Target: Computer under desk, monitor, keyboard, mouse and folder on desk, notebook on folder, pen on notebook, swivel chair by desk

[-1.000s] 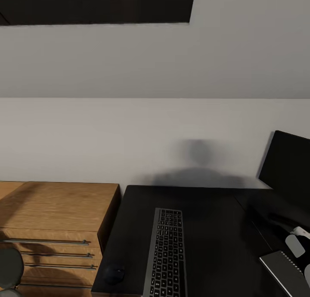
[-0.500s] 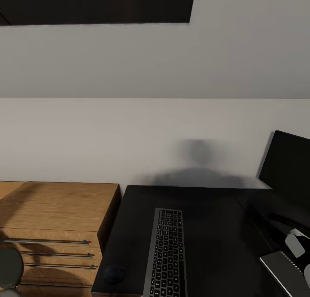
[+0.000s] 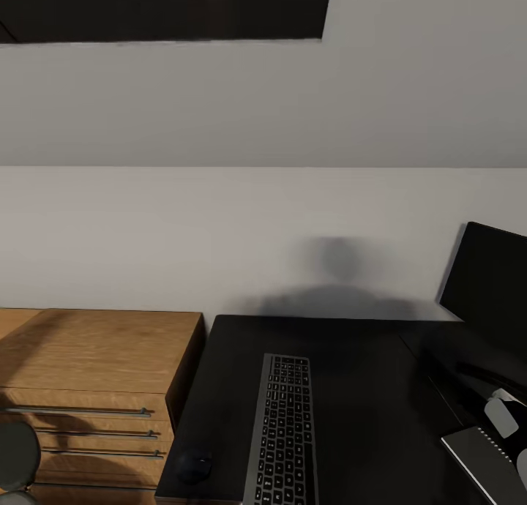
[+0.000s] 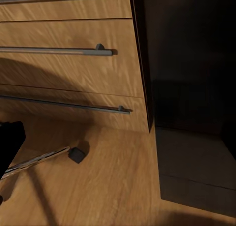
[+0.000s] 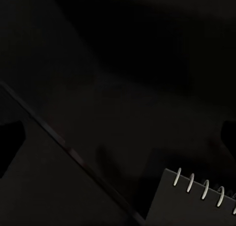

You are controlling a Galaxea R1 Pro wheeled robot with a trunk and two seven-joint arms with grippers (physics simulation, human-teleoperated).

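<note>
Under the right wrist, apparently, the notebook (image 5: pixel 201 199)'s spiral edge.

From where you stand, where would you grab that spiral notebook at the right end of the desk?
Probably by the long free edge opposite the wire spiral of the notebook. It lies flat on the desk, so come from above and pinch that edge; the coil side looks lumpier and less likely to seat the fingers evenly. Part of it runs out of the head view.

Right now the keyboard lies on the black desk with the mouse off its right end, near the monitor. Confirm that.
Not quite. In the head view the mouse sits left of the keyboard, at the desk edge by the wooden drawer cabinet, on the far side from the monitor.
</note>
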